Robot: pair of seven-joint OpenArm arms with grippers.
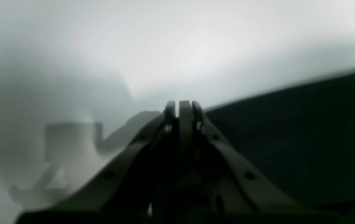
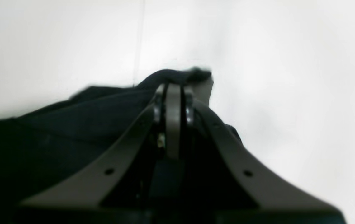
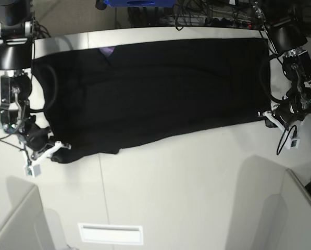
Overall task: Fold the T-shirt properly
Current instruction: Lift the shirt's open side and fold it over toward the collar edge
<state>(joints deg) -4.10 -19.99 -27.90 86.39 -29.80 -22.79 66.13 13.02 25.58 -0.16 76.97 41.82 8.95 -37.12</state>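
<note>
Base view: right gripper point(image 3: 58, 146) at 8 o'clock, jaws pinched on the T-shirt point(image 3: 155, 88) at its near corner; cloth bunched there. Left gripper point(image 3: 267, 117) at 3 o'clock, touching the opposite near corner, jaws together; clamped on the hem or only beside it, cannot tell. T-shirt spread flat on the white table point(image 3: 186, 187), long axis 9-to-3, spanning arm to arm, body toward 12 from both grippers. Neither arm nearer: one per end. Probable next move: carry near edge toward 12, both ends in step.

Right wrist view adds: dark fabric wrapped over the closed fingertips point(image 2: 172, 93), grip confirmed. Left wrist view: blurred, jaws shut, black cloth edge just at 3 o'clock of them, no fabric seen between. Purple patch point(image 3: 108, 51) near far edge shows in base only.
</note>
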